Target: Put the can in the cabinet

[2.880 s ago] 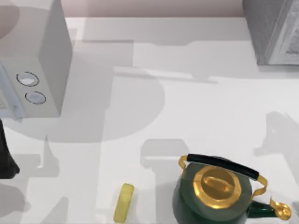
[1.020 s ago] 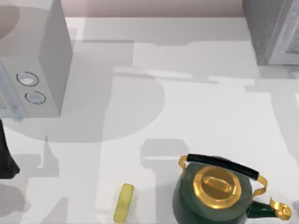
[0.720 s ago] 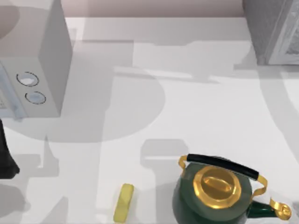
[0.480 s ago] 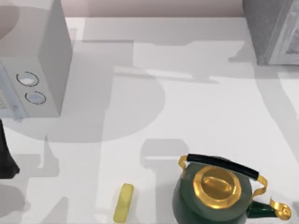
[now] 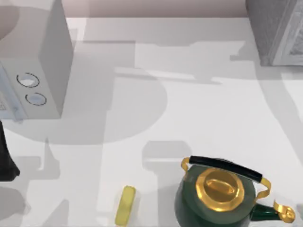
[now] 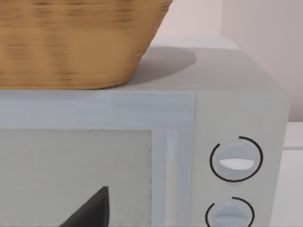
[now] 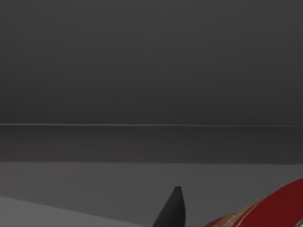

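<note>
— What is the right gripper doing?
— In the right wrist view one dark fingertip [image 7: 173, 208] stands just beside the red can [image 7: 272, 208], against a dim grey interior with a flat floor and back wall. Whether the fingers clamp the can I cannot tell.

— And the left arm?
— It sits parked at the table's left edge [image 5: 5, 161]. Its wrist camera faces a microwave [image 6: 142, 156] with two round knobs, a wicker basket [image 6: 71, 42] on top, and a dark fingertip [image 6: 90, 210] low in front of the door. Its opening cannot be judged.

— What else is on the table?
— A green kettle [image 5: 215, 205] with gold lid and black handle, a yellow block [image 5: 125, 205] near it on its left, and a grey cabinet [image 5: 277, 30] at the far right corner.
</note>
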Available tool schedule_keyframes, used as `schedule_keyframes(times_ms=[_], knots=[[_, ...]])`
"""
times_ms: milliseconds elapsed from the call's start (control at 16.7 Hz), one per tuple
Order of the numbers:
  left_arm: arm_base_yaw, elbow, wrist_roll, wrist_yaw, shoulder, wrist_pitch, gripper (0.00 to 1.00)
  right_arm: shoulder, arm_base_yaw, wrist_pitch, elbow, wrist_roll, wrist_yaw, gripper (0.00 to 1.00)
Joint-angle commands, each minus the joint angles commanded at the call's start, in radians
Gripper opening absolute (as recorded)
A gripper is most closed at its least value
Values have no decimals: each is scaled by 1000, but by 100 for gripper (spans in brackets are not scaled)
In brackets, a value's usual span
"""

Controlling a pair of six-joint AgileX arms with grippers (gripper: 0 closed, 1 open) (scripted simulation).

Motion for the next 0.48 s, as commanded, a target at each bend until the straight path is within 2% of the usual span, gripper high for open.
schedule_keyframes(times_ms=[240,480], knots=[[0,0,0,0,0,0,100,174,-17,-63,195,-3,-15,0],[0,0,0,0,0,0,100,381,-37,-115,525,0,-30,0]])
